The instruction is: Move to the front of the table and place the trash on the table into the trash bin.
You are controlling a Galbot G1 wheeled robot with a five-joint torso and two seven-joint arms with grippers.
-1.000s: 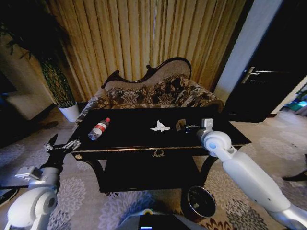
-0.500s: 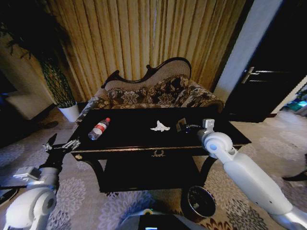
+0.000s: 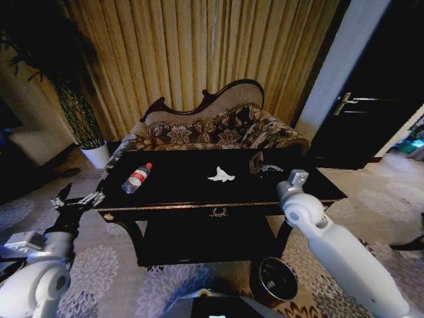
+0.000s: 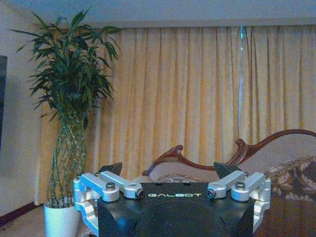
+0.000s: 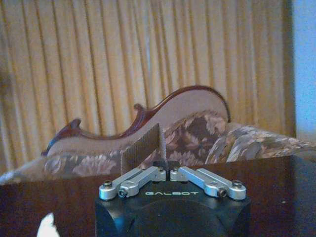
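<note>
Right arm lifts a scrap off the glossy black surface

The right gripper (image 5: 164,163) has its jaws closed on a small tan ribbed piece (image 5: 143,148), raised above the gold-trimmed black table (image 3: 172,205), I judge for carrying to the round black bin (image 3: 277,279) on the floor below; the left gripper (image 3: 74,201) waits spread wide and empty, off the corner near the red-capped clear bottle (image 3: 136,177), with the white crumpled tissue (image 3: 221,175) mid-surface

text: "GALBOT" | on: left hand (image 4: 168,174); right hand (image 5: 166,163)
</note>
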